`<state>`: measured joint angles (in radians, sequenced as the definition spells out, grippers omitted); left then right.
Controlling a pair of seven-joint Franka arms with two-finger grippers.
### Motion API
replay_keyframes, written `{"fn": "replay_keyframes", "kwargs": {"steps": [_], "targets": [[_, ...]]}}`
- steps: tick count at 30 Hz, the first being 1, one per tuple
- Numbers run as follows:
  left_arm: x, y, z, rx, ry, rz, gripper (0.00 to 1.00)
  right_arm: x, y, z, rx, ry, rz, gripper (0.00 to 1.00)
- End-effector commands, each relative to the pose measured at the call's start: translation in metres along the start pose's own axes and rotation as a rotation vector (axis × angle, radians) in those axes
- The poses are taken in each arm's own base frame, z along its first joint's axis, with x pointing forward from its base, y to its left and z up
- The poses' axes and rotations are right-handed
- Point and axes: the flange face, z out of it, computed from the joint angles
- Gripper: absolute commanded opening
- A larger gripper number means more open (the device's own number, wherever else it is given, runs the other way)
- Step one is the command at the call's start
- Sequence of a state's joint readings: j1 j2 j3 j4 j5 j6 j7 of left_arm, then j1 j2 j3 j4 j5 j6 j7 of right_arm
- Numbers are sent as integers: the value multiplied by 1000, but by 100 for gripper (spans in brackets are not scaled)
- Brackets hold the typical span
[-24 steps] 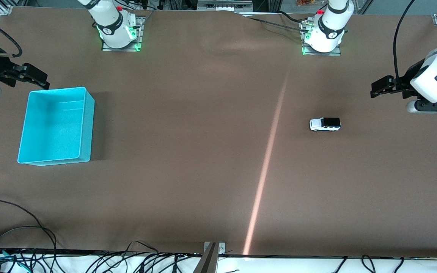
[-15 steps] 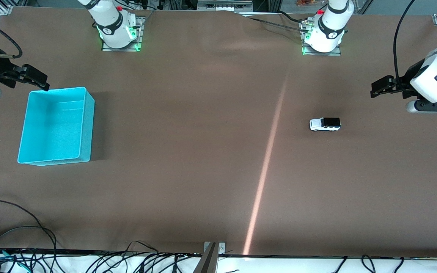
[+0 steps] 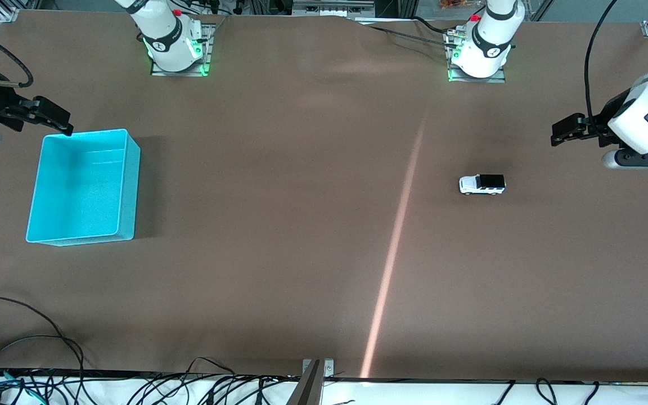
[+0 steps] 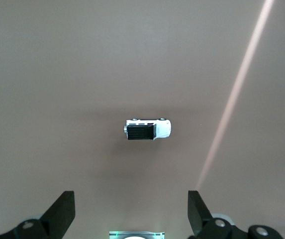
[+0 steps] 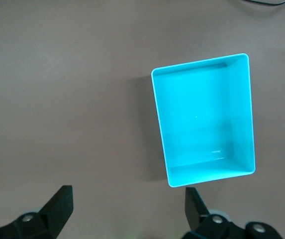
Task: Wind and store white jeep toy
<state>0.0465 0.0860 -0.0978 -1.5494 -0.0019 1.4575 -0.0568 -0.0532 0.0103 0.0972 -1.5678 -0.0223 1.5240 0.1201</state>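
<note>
The white jeep toy [image 3: 482,184], white with a black roof and rear, stands on the brown table toward the left arm's end; it also shows in the left wrist view [image 4: 147,129]. My left gripper [image 3: 560,130] is open and empty, up in the air at that end of the table, apart from the jeep; its own view [image 4: 131,211] shows the jaws wide apart. The cyan bin [image 3: 82,187] stands empty toward the right arm's end and shows in the right wrist view [image 5: 204,119]. My right gripper [image 3: 57,119] is open and empty over the table beside the bin's edge [image 5: 128,209].
A pale streak of light [image 3: 394,247] crosses the brown table [image 3: 279,185] near its middle. Loose cables [image 3: 31,360] lie along the table edge nearest the front camera. The arm bases [image 3: 175,48] stand along the other long edge.
My right gripper has not moved. My left gripper has shifted very slightly. The jeep and the bin have not moved.
</note>
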Motion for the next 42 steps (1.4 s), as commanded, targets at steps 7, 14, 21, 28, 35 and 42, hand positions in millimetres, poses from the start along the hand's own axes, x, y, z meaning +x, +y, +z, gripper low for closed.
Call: {"fn": "replay_keyframes", "kwargs": {"steps": [7,14,21,28,35,42], "targets": [[18,-2,40,35,-103,-209,100,3,-1,-6,-10,20,12,100],[20,3,74,74,-163,-542,100,4,3,-5,-8,21,11,100],[21,4,92,96,-168,-731,100,4,2,-5,-5,21,10,100],[15,15,138,117,-141,-963,100,5,1,-5,-3,25,9,100],[12,16,191,115,-99,-1198,100,5,2,-5,-3,25,9,100],[13,11,238,77,-47,-1412,100,6,3,-4,-3,22,10,100]]}}
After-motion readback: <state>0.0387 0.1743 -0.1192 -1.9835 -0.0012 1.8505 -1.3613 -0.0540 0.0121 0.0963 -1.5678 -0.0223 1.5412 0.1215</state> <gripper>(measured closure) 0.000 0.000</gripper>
